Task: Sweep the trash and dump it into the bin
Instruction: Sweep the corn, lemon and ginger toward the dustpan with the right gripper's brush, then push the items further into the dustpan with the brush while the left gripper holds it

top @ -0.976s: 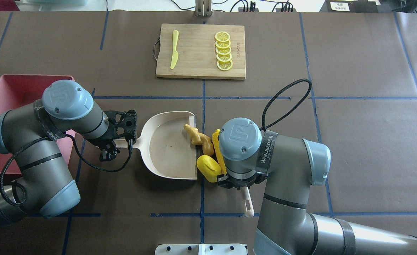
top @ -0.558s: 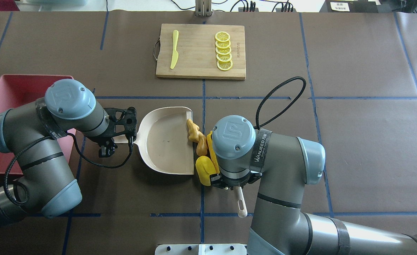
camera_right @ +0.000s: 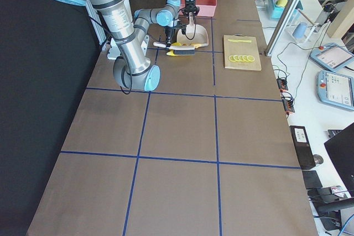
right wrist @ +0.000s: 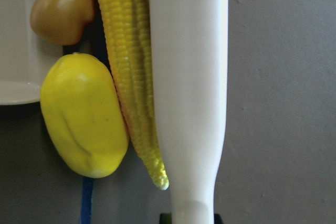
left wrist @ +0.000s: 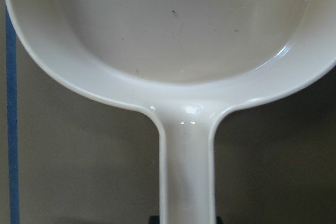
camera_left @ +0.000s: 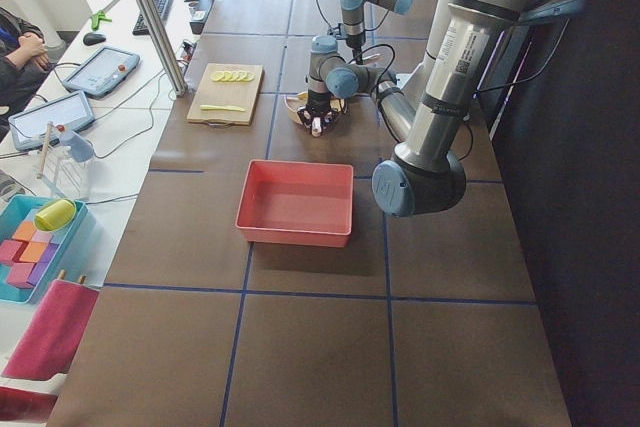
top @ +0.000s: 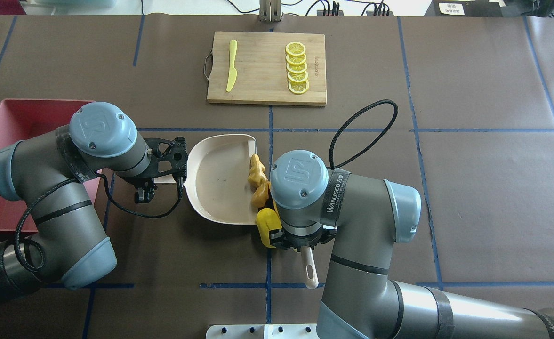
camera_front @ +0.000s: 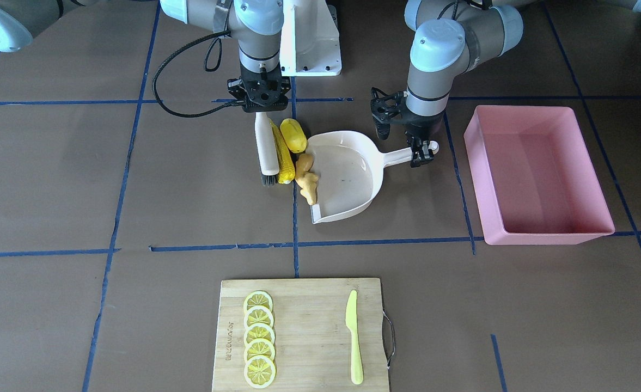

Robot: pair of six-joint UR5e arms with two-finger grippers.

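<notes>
Corn cob (camera_front: 283,158) touches brush (camera_front: 266,147) clamped in right hand (camera_front: 261,108); left hand (camera_front: 421,154) clamps dustpan (camera_front: 353,179).

A wooden cutting board (top: 260,70) is lying flat on the table (top: 484,188). Five lemon slices (top: 297,67) are lying on the board in an overlapping row near one short edge. A yellow-green plastic knife (top: 231,65) is lying on the same board, parallel to that row and apart from it. A wire handle (top: 207,66) is projecting from the short edge beside the knife. Blue tape lines (top: 342,130) are dividing the brown table surface into rectangles.
</notes>
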